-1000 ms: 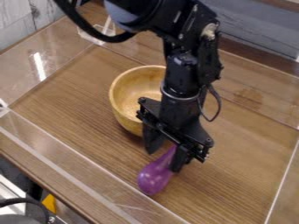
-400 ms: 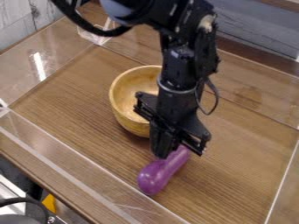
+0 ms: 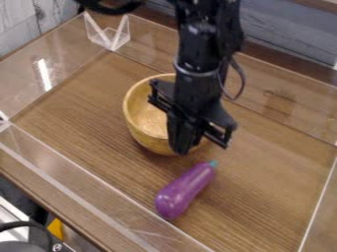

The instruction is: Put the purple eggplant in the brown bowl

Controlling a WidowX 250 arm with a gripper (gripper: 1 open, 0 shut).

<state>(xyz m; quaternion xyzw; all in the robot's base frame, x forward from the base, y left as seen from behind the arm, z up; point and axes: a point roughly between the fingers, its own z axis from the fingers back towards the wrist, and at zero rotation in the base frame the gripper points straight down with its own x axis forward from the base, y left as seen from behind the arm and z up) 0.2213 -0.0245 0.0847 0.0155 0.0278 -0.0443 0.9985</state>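
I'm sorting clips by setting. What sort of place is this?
Probably a lab test bench, not a kitchen: a black robot arm works over a wood-grain table fenced by clear plastic walls, with only a toy purple eggplant and a brown bowl.

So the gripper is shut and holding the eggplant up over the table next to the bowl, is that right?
Not quite. The gripper is shut, next to the bowl, but it holds nothing. The camera view shows the eggplant lying on the table, below the fingertips and apart from them.
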